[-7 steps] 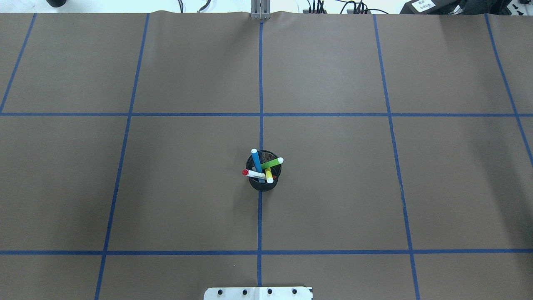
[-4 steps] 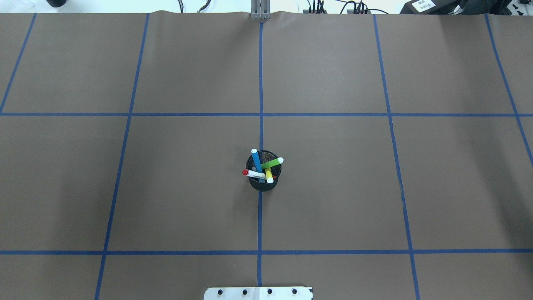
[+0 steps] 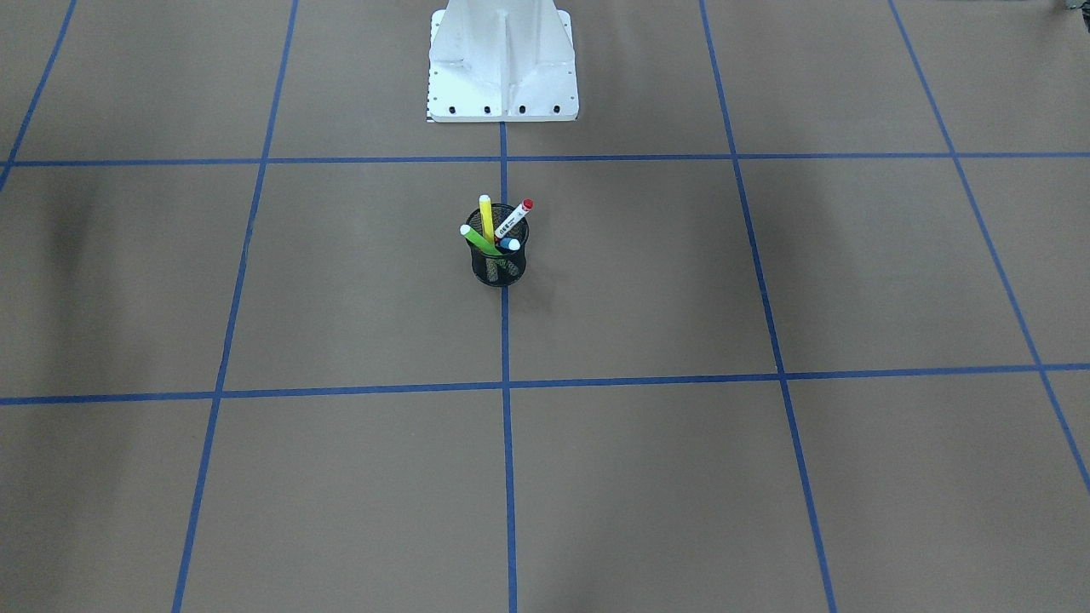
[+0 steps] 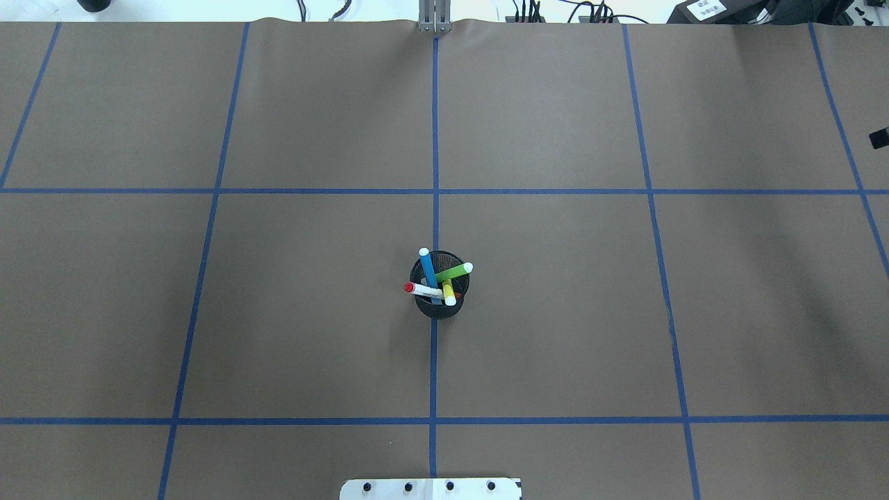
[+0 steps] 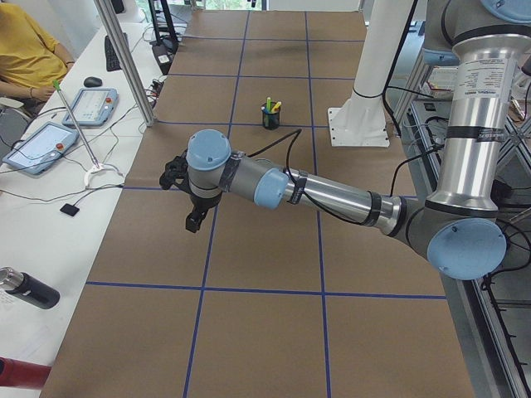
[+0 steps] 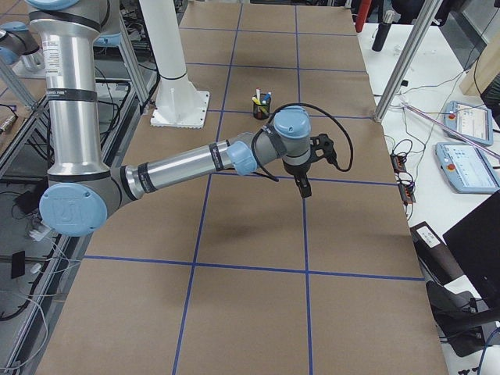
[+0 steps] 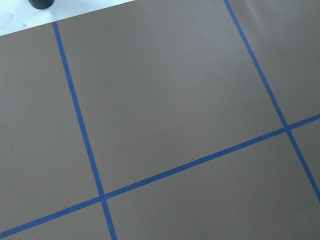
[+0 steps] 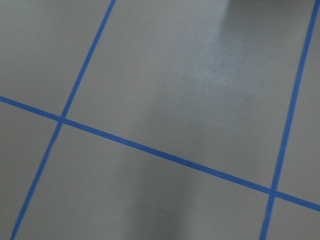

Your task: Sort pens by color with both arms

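Pens (image 4: pixel 436 278) unmoved vs 1 s ago: blue, green, yellow, red-ended white fanned in mesh cup (image 4: pixel 437 310). R gripper (image 4: pixel 878 137) newly at overhead's edge. L gripper (image 5: pixel 193 222) over tabletop (image 5: pixel 265 249). Both: open, hold can't tell.

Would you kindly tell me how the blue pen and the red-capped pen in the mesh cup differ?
The blue pen has a blue barrel and pale cap; the red-capped pen has a white barrel with dark print. In the overhead view, the blue pen's cap leans toward the table's far edge, the red-capped pen's toward the robot's left. Both stand tilted in the mesh cup.
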`<state>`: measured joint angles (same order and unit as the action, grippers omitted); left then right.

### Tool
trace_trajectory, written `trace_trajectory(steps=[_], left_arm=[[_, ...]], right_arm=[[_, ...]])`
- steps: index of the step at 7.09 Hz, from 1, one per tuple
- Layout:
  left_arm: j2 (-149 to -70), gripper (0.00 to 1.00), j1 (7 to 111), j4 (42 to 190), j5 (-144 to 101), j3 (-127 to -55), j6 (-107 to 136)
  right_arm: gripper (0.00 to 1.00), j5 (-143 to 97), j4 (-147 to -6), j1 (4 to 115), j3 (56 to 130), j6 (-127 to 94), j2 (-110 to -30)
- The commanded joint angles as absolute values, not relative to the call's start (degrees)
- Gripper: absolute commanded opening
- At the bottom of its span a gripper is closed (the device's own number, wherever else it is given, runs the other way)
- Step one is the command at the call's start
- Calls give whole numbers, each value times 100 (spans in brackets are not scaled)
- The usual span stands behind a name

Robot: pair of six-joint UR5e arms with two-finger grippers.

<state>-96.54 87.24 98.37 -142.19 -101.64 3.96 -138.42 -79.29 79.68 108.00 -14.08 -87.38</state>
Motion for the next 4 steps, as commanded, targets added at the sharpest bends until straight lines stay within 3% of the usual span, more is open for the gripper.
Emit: trace_trajectory(steps=[1,4], left_arm=[[-9948,100,8369,9853,-14186,-10318,1499],[-10264,100,7824,9844,-14150,-10318,2167]], right_arm=[[99,-13825,-7928,7377,11126,-2842,-8272],[98,-13746,-7936,6700,11224,-4547,-7509]])
